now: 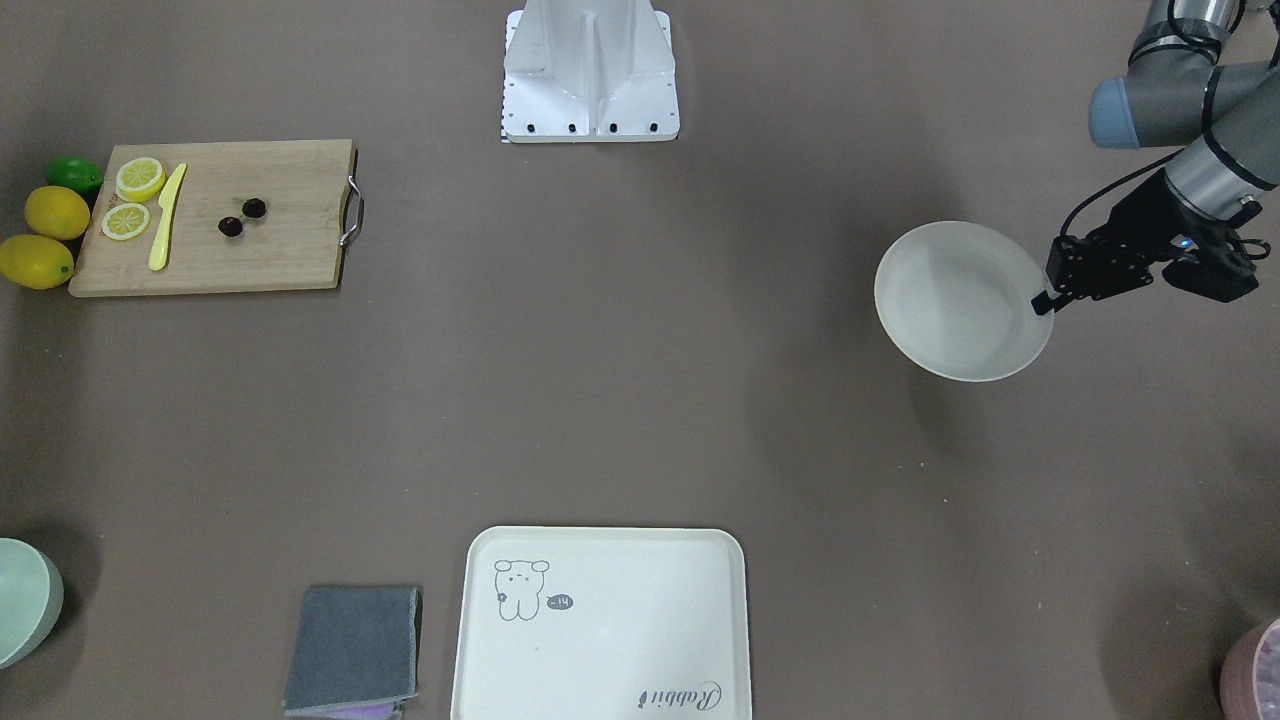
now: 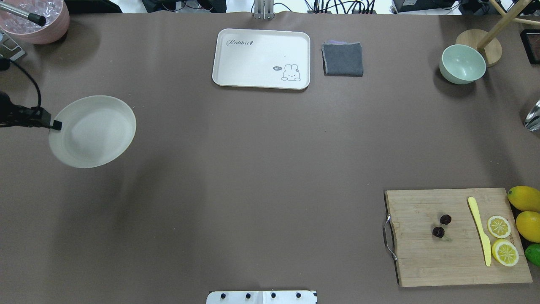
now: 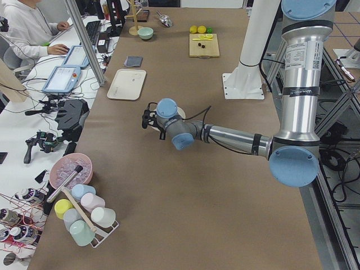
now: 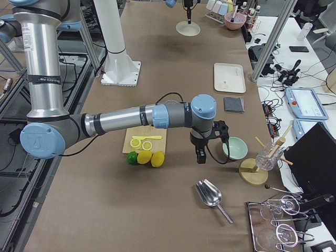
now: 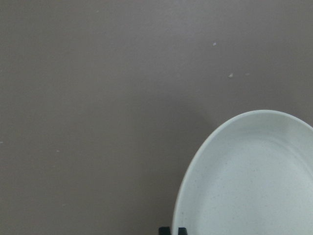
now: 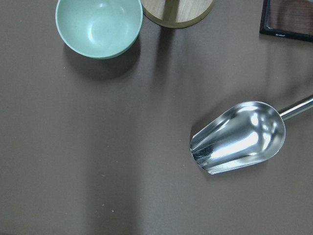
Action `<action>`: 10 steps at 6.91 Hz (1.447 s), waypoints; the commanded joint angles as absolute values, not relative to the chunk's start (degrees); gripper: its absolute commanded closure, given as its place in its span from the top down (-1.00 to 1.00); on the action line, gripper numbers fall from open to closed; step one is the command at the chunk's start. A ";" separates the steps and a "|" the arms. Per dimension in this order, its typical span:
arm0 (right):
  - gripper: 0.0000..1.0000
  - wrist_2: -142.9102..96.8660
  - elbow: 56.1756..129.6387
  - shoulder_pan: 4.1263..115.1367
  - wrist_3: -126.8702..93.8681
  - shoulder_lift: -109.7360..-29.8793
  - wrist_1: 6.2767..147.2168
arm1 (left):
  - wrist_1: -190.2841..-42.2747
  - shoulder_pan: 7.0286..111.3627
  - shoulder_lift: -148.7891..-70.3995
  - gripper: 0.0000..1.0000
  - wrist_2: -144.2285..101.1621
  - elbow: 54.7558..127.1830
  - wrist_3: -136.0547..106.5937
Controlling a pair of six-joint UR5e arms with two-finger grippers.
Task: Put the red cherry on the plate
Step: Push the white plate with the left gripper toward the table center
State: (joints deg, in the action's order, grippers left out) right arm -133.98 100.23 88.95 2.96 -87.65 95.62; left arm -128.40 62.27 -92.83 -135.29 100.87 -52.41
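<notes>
The red cherry [image 1: 242, 217] [image 2: 442, 226], two dark balls on a thin stem, lies on the wooden cutting board [image 1: 280, 250] [image 2: 422, 261]. At the opposite end of the table is the round cream plate [image 1: 950, 310] [image 2: 95, 133]. My left gripper [image 1: 1045, 300] [image 2: 56, 125] is shut on its rim. The plate looks raised and tilted, its shadow offset beneath it. The left wrist view shows the plate [image 5: 254, 186] at lower right. My right gripper [image 4: 201, 155] hangs near the green bowl, far from the cherry, and shows only in the exterior right view, where it is open.
On the board lie a yellow knife [image 2: 480, 231] and two lemon slices [image 2: 499, 226], with lemons [image 2: 525, 198] and a lime beside it. A cream bear tray [image 2: 261, 59], grey cloth [image 2: 342, 59] and green bowl [image 2: 463, 64] line the far edge. A metal scoop [image 6: 239, 137] lies under my right wrist.
</notes>
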 commanded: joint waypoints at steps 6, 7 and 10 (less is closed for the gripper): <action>1.00 -133.95 101.34 89.03 2.72 -87.89 95.62 | -100.28 38.11 -121.01 -1.00 -112.11 105.82 -78.09; 1.00 -133.51 101.95 89.03 2.72 -87.89 95.62 | -100.20 32.84 -122.07 -1.00 -107.19 105.47 -79.53; 1.00 -135.17 103.36 89.38 2.73 -89.38 95.71 | -100.46 27.87 -121.56 -1.00 -102.57 105.12 -79.98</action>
